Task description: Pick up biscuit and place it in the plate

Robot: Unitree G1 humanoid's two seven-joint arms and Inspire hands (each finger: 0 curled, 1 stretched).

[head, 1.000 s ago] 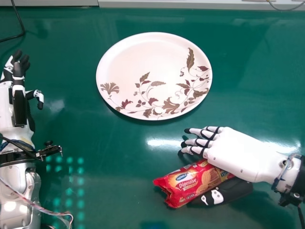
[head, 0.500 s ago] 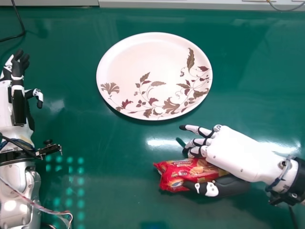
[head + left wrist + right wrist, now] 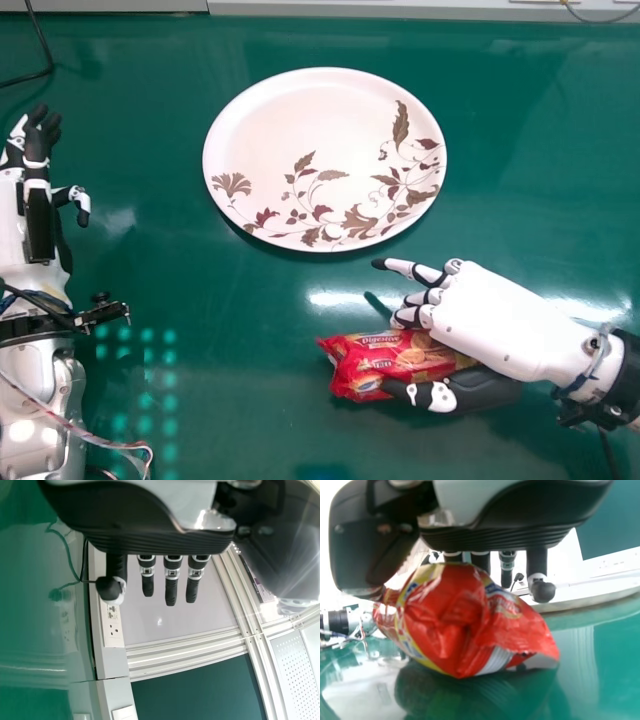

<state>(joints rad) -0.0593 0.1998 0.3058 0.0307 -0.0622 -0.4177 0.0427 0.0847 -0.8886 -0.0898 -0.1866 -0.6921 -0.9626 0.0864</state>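
1. The right hand (image 3: 500, 325) is closed round the biscuit packet (image 3: 375, 360), thumb along the side away from the plate, fingers bent in across from it; one finger points out straight, off the packet.
2. The packet lies in that grip on the right-hand part of the green table (image 3: 230, 340), well apart from the table's far edge. Whether it touches the tabletop I cannot tell.
3. On the packet's upper face, the head view shows a red wrapper with pale lettering and a picture of biscuits. The right wrist view adds the crumpled, crimped end, with yellow, blue and white bands and some blurred print.
4. The oval plate (image 3: 290, 130) sits between the packet and the table's far edge, beyond the packet and a little to its left. Brown and dark red leaves and flowers decorate its right and near sides.
5. The left hand (image 3: 38, 215) is beside the left part of the table, palm flat and fingers held out straight, with nothing in it.
6. A black cable (image 3: 48, 55) crosses the table's far left corner. The left wrist view also shows a white socket panel (image 3: 112, 630).
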